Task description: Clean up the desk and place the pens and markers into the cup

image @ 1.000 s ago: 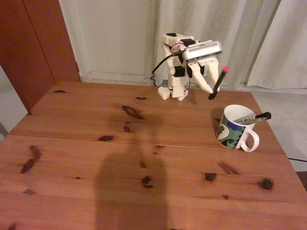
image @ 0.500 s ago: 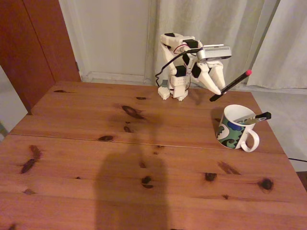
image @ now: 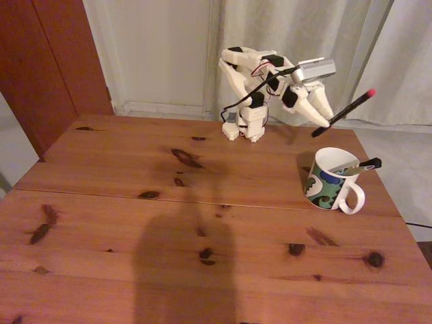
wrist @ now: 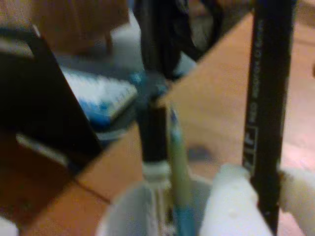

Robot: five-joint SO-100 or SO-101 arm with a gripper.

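Note:
In the fixed view my gripper [image: 327,123] hangs above and just behind the cup [image: 329,180], shut on the thin black pen [image: 345,111] with the red tip. The pen slants up to the right, red tip highest. The white mug with the green and blue swirl stands on the desk [image: 169,223] at the right. A marker's black cap [image: 368,163] sticks out over its rim. In the wrist view the black pen [wrist: 265,98] stands between my white fingers [wrist: 231,201]. Below, the cup's rim [wrist: 120,219] holds the black-capped marker [wrist: 153,128] and a teal pen [wrist: 178,167].
The arm's white base [image: 244,125] stands at the desk's far edge before pale curtains [image: 297,40]. The cup stands close to the desk's right edge [image: 388,196]. A dark shadow [image: 185,270] lies on the near planks. A wooden door [image: 47,61] is at the left.
The gripper has swung right with the black pen, from left of the cup to above its far side. The pen now tilts further, red tip to the right. The cup has not moved.

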